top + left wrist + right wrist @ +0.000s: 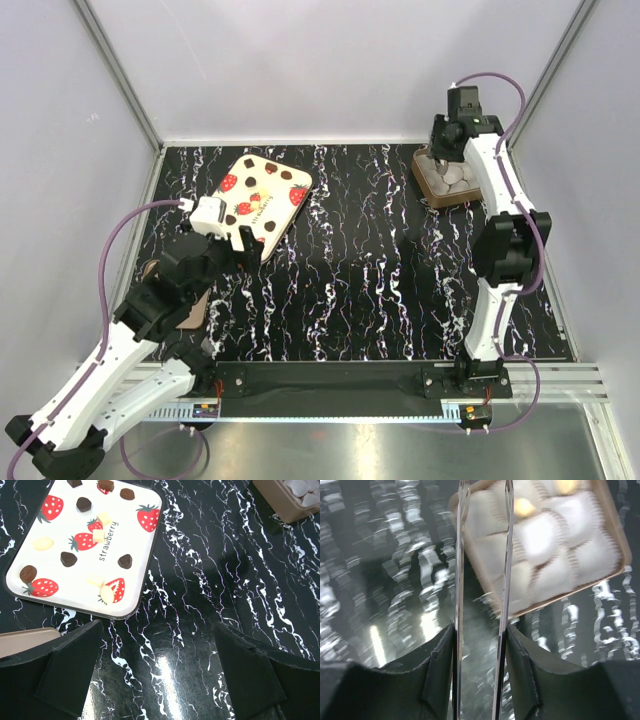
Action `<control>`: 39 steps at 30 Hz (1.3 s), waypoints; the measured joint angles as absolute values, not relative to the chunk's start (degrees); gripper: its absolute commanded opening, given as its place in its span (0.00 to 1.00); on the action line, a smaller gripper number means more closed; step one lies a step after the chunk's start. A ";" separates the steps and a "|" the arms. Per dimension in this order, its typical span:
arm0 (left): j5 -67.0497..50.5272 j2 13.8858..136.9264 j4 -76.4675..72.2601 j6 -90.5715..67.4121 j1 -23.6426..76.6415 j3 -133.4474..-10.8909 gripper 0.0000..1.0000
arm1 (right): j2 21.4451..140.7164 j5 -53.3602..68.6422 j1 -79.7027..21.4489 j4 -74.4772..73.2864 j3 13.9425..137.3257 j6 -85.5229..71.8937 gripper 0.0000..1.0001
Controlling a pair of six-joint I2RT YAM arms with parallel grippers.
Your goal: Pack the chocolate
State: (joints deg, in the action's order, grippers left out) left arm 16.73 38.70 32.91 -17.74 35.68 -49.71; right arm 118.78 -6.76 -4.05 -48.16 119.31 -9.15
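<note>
The chocolate [458, 175] is a set of small brown and cream pieces, most of them on the strawberry tray at the back left; a small square brown box [438, 196] at the back right holds pale paper cups, a few with pieces in them. In the right wrist view the cups [540, 535] look blurred in the box [616, 545]. My right gripper [441, 150] hovers over the box's left side. It [480, 630] is shut on thin shiny metal tongs [507, 555], whose two blades reach over the box's left part. My left gripper [236, 240] is open and empty [157, 630], just in front of the strawberry tray.
The flat cream tray [262, 190] printed with strawberries, with brown and cream chocolates on it, lies at the back left, also in the left wrist view [85, 545]. A brown flat piece [192, 312] lies under my left arm. The box corner [285, 505] shows at top right.
</note>
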 measured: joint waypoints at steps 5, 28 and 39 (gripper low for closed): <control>16.78 36.99 32.88 -17.74 35.68 -49.71 0.99 | 111.02 -5.26 -15.51 -45.50 114.02 -11.00 0.50; 17.43 35.35 32.80 -17.74 35.64 -49.71 0.99 | 120.09 4.10 -47.29 -37.50 108.62 -10.33 0.54; 17.45 35.35 32.82 -17.76 35.64 -49.71 0.99 | 120.46 2.70 -47.51 -37.04 107.44 -7.81 0.55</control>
